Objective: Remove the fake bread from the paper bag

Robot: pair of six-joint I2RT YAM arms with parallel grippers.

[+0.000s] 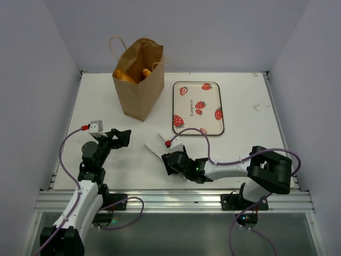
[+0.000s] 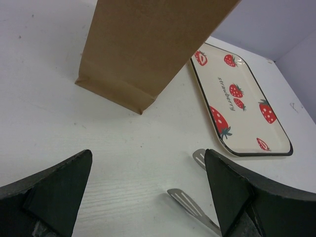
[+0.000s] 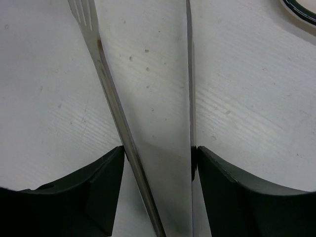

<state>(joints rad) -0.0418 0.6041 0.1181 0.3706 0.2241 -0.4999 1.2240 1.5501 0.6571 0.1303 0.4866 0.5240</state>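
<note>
1. The only readable writing is "strawberry", printed in small dark script on the cream, black-rimmed tray [image 2: 252, 129] among its red strawberry pictures; the bag shows no print.
2. The paper bag [image 1: 137, 88] is plain brown kraft. It stands upright on the far left part of the white table [image 1: 101, 109], just left of the tray, with a twisted loop handle rising from its open mouth.
3. The fake bread [image 1: 125, 76] is inside the bag: two glossy golden-orange ends show at the mouth, and the rest is hidden.
4. The left gripper [image 1: 123, 136] hovers near the table's front left, aimed at the bag's base, its jaws spread wide with nothing between them.
5. The right gripper [image 3: 159, 150] lies low over the table near the front middle, its arm stretched leftward. Its jaws straddle the metal tongs [image 3: 111, 98], and each finger appears to press on one arm of the tongs, though the contact is hard to confirm.
</note>
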